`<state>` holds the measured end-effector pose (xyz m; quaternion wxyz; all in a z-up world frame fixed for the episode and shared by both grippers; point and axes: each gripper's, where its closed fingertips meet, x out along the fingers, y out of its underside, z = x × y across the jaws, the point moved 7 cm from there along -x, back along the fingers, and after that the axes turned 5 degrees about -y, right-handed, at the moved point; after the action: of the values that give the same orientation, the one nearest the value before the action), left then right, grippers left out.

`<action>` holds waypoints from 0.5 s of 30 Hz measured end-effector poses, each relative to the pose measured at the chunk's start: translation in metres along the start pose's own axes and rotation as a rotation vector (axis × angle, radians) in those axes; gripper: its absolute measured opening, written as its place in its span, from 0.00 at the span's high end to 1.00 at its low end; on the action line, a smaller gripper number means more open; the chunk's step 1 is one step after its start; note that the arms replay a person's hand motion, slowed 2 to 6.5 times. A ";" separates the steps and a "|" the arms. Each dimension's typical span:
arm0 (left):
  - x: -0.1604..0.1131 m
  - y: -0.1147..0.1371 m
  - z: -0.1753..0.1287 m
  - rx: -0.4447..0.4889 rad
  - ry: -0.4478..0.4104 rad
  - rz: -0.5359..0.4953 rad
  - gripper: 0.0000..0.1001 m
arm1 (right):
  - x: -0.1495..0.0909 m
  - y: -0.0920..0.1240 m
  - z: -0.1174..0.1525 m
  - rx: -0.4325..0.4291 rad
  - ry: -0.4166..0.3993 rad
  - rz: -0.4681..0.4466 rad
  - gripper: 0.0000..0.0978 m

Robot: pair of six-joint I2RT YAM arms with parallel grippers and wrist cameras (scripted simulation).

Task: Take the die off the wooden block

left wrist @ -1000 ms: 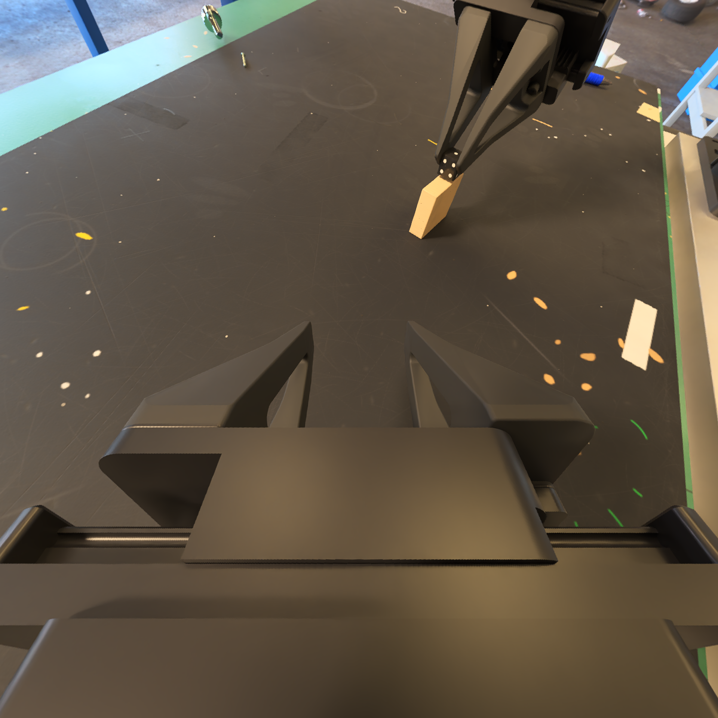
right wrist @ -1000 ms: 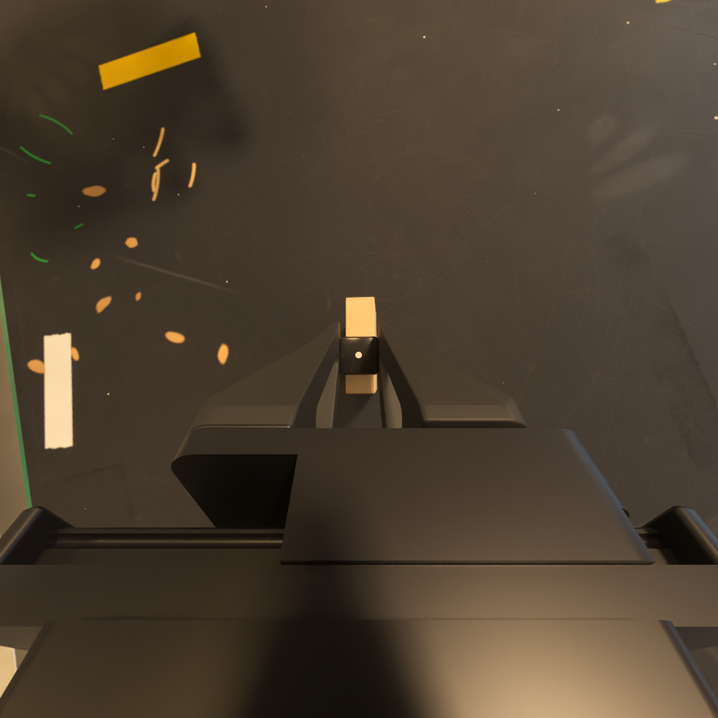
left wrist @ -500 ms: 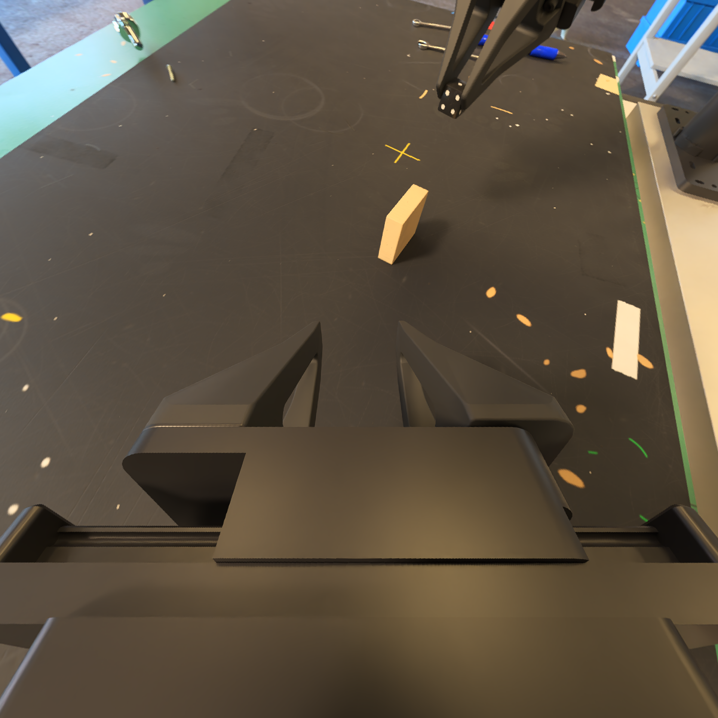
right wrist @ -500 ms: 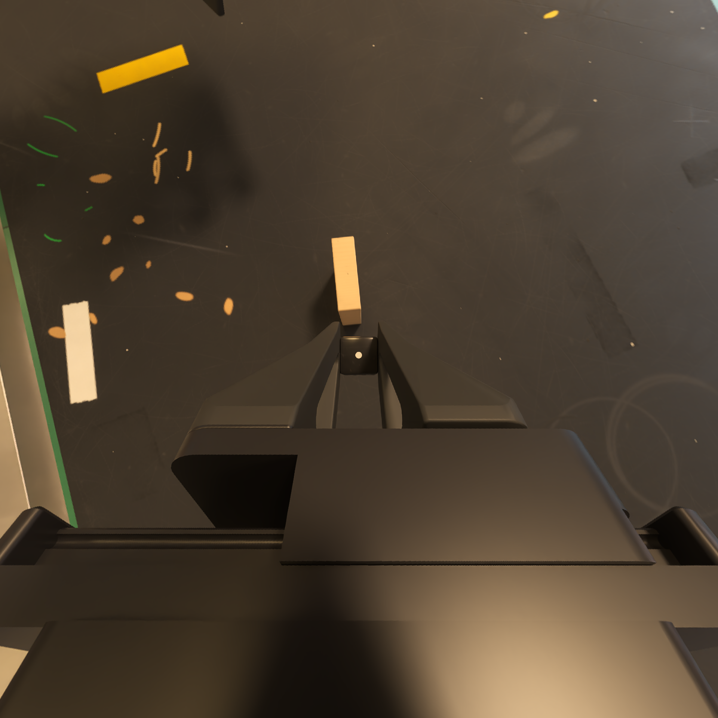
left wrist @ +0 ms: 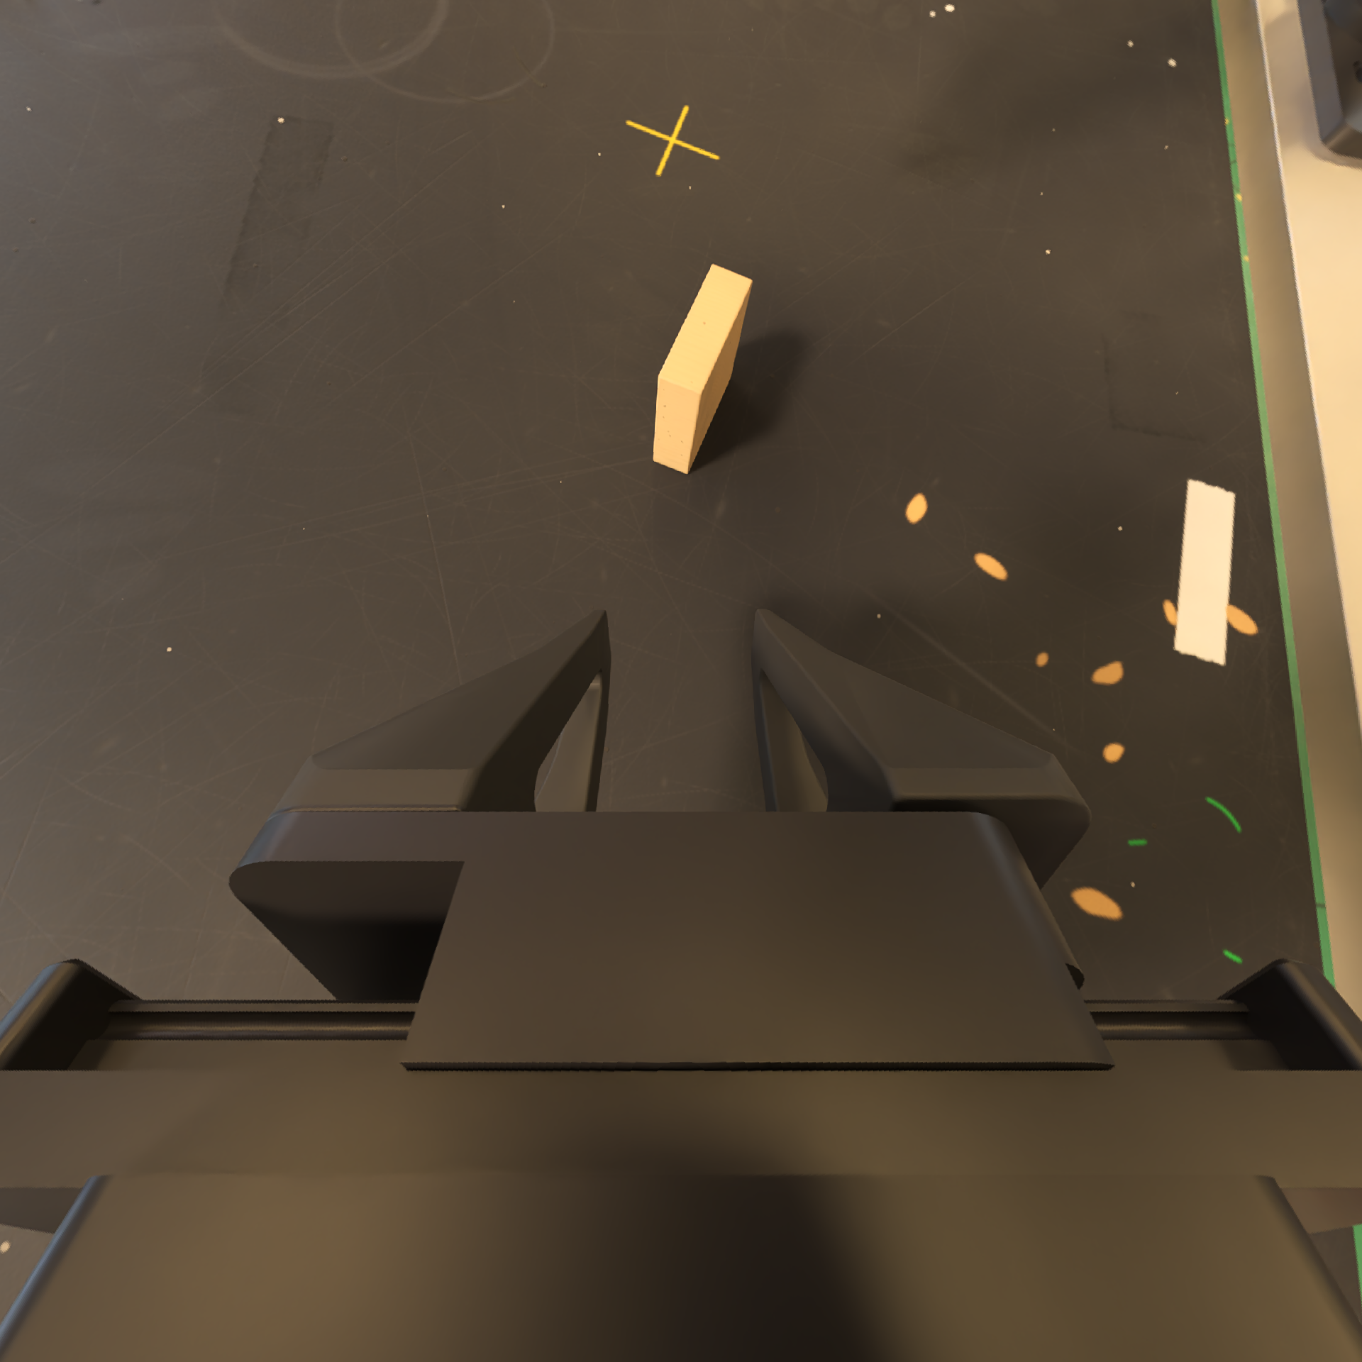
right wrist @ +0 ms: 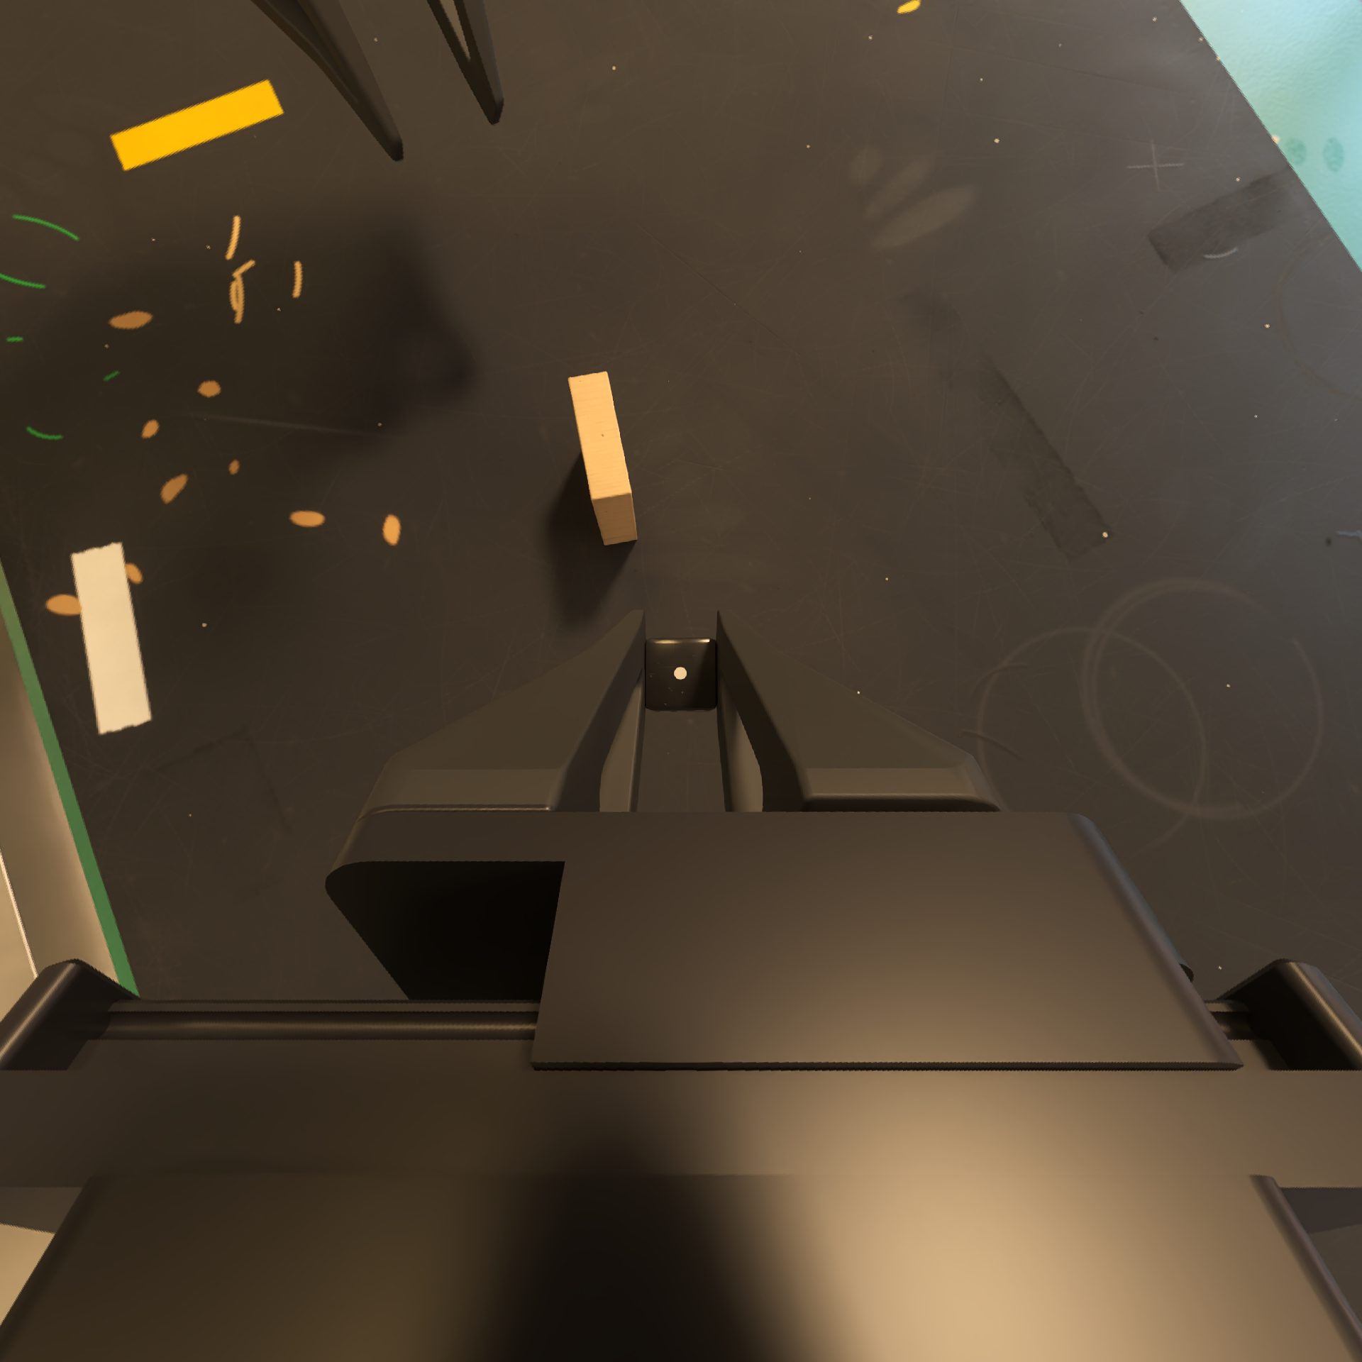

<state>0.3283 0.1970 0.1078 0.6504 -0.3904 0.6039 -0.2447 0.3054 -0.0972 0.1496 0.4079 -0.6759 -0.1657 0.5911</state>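
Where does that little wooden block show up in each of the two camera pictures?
Left wrist view: wooden block stands upper centre, beyond the open left gripper.
Right wrist view: wooden block sits left of centre, ahead of the right gripper.
Shared landmark: the white tape strip.

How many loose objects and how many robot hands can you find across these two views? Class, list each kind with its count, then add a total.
Black die: 1
Wooden block: 1
Robot hands: 2, the left hand and the right hand
Total: 4
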 end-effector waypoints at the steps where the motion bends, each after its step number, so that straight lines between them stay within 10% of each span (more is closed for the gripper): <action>1: -0.001 0.001 0.000 0.002 -0.002 0.005 0.67 | 0.000 0.001 0.000 0.001 0.001 -0.002 0.84; 15: -0.032 0.015 0.003 -0.075 -0.121 -0.014 0.59 | 0.020 0.002 -0.011 -0.008 -0.079 -0.008 0.84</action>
<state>0.3246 0.2315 0.1148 0.6689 -0.4328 0.5695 -0.2024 0.3204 -0.0884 0.1350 0.4009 -0.6527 -0.1868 0.6151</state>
